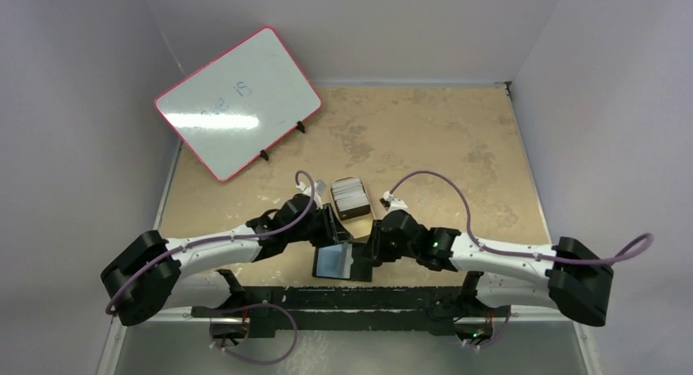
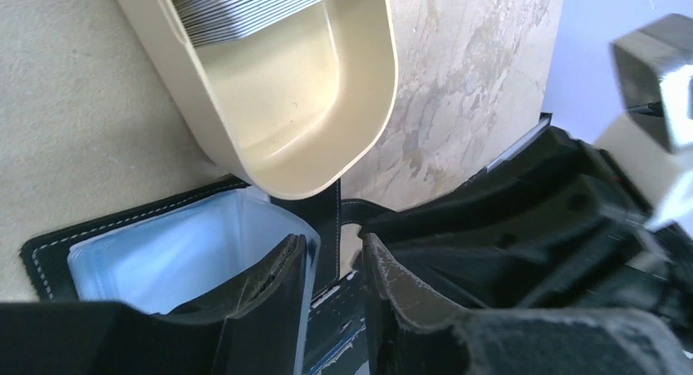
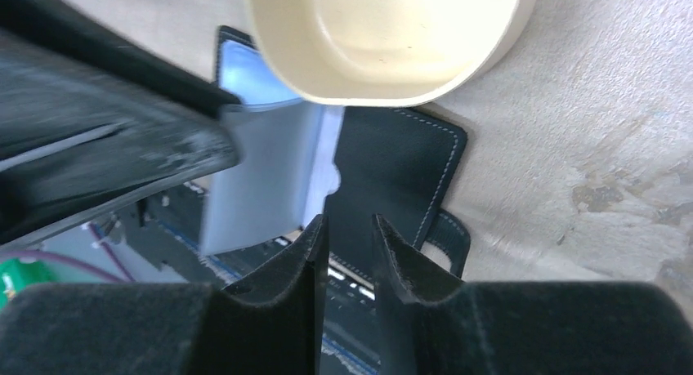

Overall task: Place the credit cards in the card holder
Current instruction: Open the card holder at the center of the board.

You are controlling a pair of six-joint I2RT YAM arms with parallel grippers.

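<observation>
You have two tools at work, and both sit low over the one card holder (image 1: 333,261). It lies open at the near edge of the counter (image 1: 441,146), bluish-grey inside facing up.

Your left tool (image 2: 333,243) has one finger over the bluish pocket, and a strip of black stitched leather shows in the narrow gap between its two fingers. You cannot tell from these views whether it is clenched on that leather or only straddling it.

Your right tool (image 3: 350,224) stands just beside the left one, its two fingers also close together. The near edge of the black flap runs between them, and again the views do not settle whether the flap is pinched. The holder's one snap tab (image 3: 452,238) pokes out just outside that tool's fingers.

Just beyond both sets of fingertips lies one tan tin (image 2: 286,105), its rounded end close against the holder's far edge. Whether the two touch is unclear. The credit cards (image 1: 349,191) sit in one stack inside the tin, at the end farther from your tools, and their edges are too fine to count.

One pink-framed whiteboard (image 1: 237,101) stands propped well beyond the left tool, at the counter's far corner.
</observation>
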